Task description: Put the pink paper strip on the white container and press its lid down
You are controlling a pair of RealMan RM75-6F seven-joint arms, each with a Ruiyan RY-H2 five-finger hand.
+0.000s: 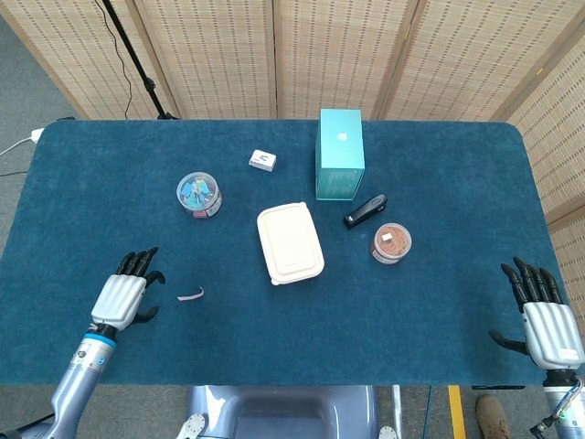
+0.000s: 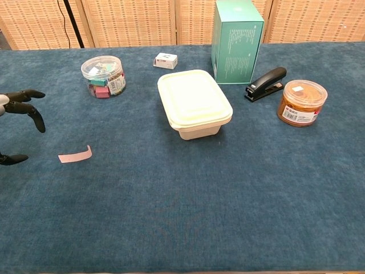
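Pink paper strip (image 2: 75, 154) lies curled, one end upturned.

In the chest view the left hand (image 2: 17, 117) was cut off by the left edge. The label on the small white box (image 1: 263, 161) was too small to read.

No lettering can be read. The teal box (image 2: 236, 41) far in the scene carries lines of fine print, and both the right jar (image 2: 301, 103) and the left jar (image 2: 104, 76) wear labels too small to read.
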